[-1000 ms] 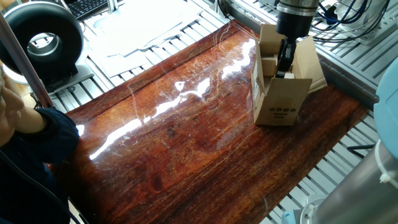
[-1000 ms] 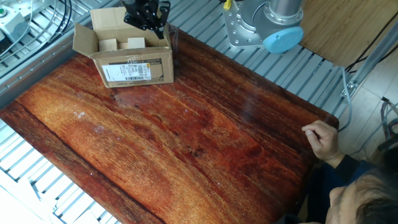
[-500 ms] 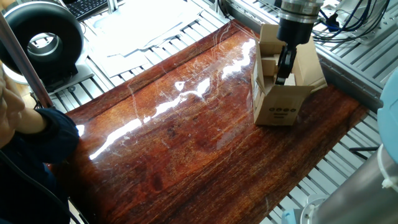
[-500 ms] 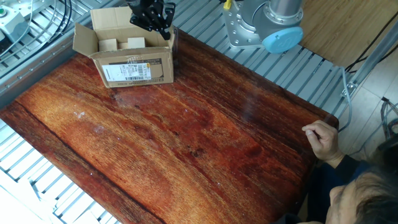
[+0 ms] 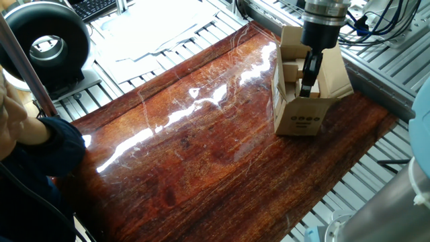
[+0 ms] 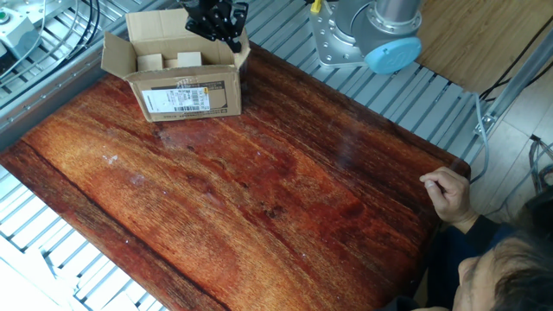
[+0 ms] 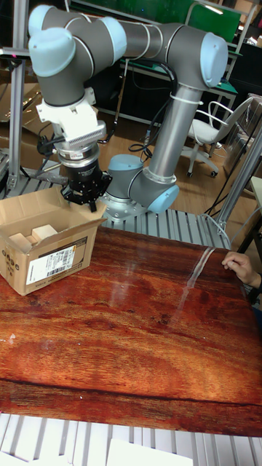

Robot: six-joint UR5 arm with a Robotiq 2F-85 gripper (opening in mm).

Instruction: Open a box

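The box [image 5: 300, 111] [image 6: 183, 86] [image 7: 45, 251] is a small brown cardboard carton at the far end of the wooden table [image 5: 201, 148], its top flaps spread and pale wooden blocks [image 6: 164, 61] showing inside. Its end face carries a row of dark round marks. My gripper [image 5: 307, 91] [image 6: 232, 39] [image 7: 90, 208] reaches down at the end of the box nearest the robot base, its dark fingers close together and pressing on that end's flap [image 6: 244, 57], which leans outward. Nothing is held between the fingers.
The robot base [image 6: 371, 34] stands behind the table near the box. A person's hand [image 6: 448, 193] rests on the table's edge at the opposite end. A black round device [image 5: 47, 40], a keyboard [image 5: 94, 7] and papers [image 5: 154, 27] lie beyond the table.
The gripper has shifted a little toward the box's end. The end flap that stood upright now leans outward and lower.
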